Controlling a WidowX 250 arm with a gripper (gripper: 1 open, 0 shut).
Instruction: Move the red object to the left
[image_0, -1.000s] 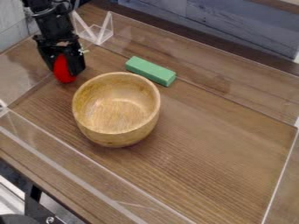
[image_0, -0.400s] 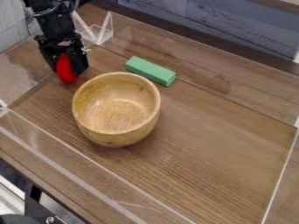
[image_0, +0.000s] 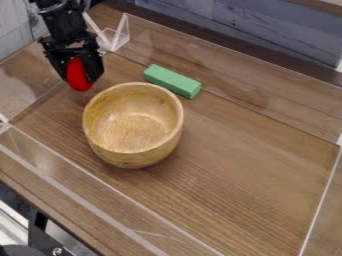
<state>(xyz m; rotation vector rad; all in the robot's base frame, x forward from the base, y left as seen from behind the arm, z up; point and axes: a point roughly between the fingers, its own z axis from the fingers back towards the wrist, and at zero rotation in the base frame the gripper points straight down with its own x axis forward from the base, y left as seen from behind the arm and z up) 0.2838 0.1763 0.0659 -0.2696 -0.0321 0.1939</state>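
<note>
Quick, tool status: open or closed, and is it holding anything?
Tool: jaws closed on the red object, holding it up off the table.

Black gripper (image_0: 76, 70) w/ jaws closed around small red rounded toy fruit (image_0: 80, 77), beside round wooden bowl (image_0: 132, 123); flat green rectangular block (image_0: 173, 81) nearby.

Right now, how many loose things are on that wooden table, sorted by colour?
Red: 1, the red object, between the fingers of the claw
Green: 1, the flat green block
Tan wood: 1, the wooden bowl
Total: 3
</note>
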